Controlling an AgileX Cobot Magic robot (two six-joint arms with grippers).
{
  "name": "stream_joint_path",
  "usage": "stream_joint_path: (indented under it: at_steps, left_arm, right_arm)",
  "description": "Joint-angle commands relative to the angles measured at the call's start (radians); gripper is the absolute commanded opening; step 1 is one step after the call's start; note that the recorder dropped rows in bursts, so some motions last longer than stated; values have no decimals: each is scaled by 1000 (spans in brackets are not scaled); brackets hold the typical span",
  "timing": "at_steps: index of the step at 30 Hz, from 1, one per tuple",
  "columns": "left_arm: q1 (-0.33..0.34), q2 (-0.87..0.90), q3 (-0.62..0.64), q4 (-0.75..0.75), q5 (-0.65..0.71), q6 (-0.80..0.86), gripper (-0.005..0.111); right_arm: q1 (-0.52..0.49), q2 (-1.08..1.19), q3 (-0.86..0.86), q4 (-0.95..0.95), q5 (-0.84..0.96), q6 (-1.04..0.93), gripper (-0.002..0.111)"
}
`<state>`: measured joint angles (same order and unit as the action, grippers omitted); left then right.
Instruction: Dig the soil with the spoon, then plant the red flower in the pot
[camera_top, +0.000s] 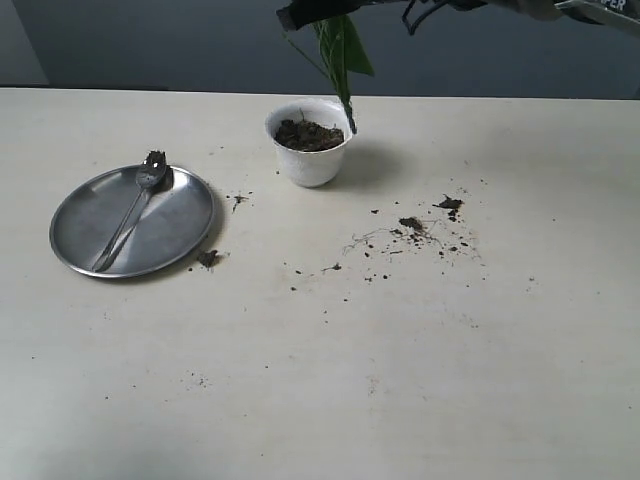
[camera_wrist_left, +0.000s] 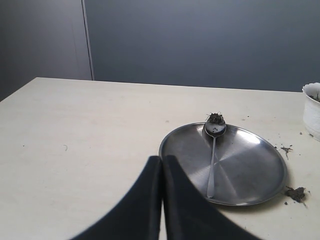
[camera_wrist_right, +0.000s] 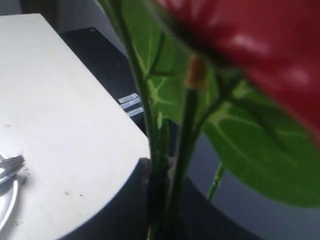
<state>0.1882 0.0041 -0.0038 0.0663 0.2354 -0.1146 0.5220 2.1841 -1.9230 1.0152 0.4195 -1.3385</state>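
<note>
The left end effector (camera_wrist_left: 161, 200) is seen pressed together, empty. The spoon (camera_top: 130, 215) is parked on the steel plate (camera_top: 180, 215), mid-left. Top centre, over the pot (camera_top: 310, 160), the light, floppy-looking red flower (camera_top: 338, 50) is pinched at its stems by the right end effector (camera_wrist_right: 162, 210), probably best gripped there.

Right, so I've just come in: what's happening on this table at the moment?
The right tool is shut on the stems of the red flower, holding it above the pot, which already has soil in it. The stem ends hang at the pot's rim; whether they touch the soil is unclear. The spoon lies on the steel plate with dirt on its bowl, and the left tool is shut and empty near that plate. The table has crumbs of earth scattered on it.
</note>
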Motion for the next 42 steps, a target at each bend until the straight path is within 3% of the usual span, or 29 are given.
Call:
stream_joint_path:
  at_steps: [1, 10, 22, 30, 42]
  left_arm:
    - [1, -4, 4, -3, -5, -7, 1]
    - [1, -4, 4, -3, -3, -7, 1]
    - [1, -4, 4, -3, -3, -7, 1]
    - [1, -4, 4, -3, -3, -7, 1]
    - [1, -4, 4, -3, -3, -7, 1]
  right_arm:
    - [18, -24, -7, -251, -63, 258, -1]
    - [84, -26, -7, -708, -199, 719, -1]
    - [119, -26, 64, -1587, -524, 1780, -1]
    - [117, -26, 164, -1632, -693, 1809, -1]
    - [97, 19, 176, -1636, -725, 1683, -1]
